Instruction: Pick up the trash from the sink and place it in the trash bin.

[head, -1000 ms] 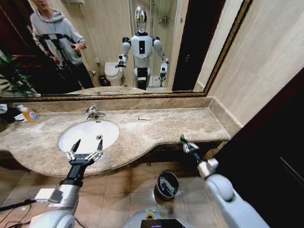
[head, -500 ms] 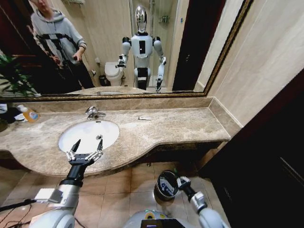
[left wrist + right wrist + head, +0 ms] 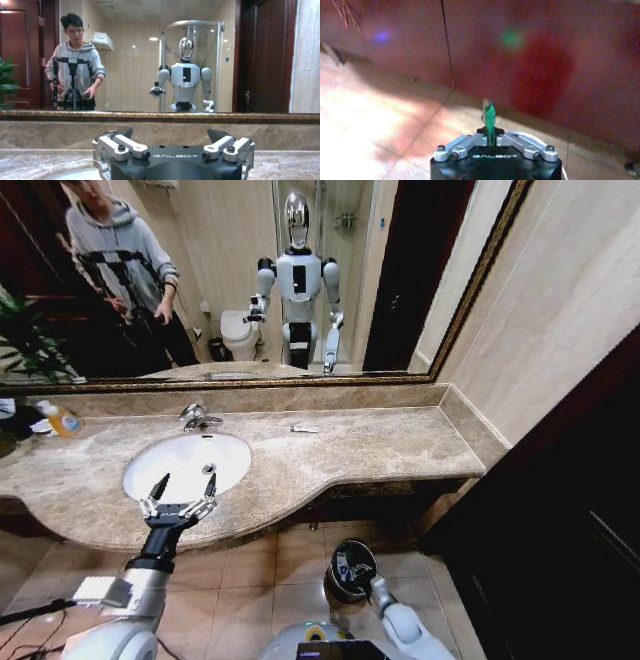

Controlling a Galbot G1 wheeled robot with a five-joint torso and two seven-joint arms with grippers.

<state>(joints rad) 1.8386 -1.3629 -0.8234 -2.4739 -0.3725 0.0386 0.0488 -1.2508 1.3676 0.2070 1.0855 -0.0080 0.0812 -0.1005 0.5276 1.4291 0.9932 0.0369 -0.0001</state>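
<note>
Down on the tiled floor, the trash bin (image 3: 351,568) stands just in front of the countertop's curved front edge, and the right gripper (image 3: 490,140) is lowered right at it, its arm reaching in from the near side. Its fingers are pinched on a flat green wrapper (image 3: 489,119), which sticks up between them in the right wrist view, with a dark red cabinet front (image 3: 530,56) close behind and bare tile to the side.

Up top, the left gripper (image 3: 178,498) hovers over the near rim of the sink (image 3: 150,458), fingers spread apart and holding nothing. The faucet (image 3: 196,418) stands at the basin's far edge, an orange liquid bottle (image 3: 60,420) sits toward the far left corner of the countertop, and a slim white sachet (image 3: 304,428) lies near the back edge, right of the faucet. The countertop's right half lies bare, bounded by the mirror (image 3: 250,280) behind and the side wall.
</note>
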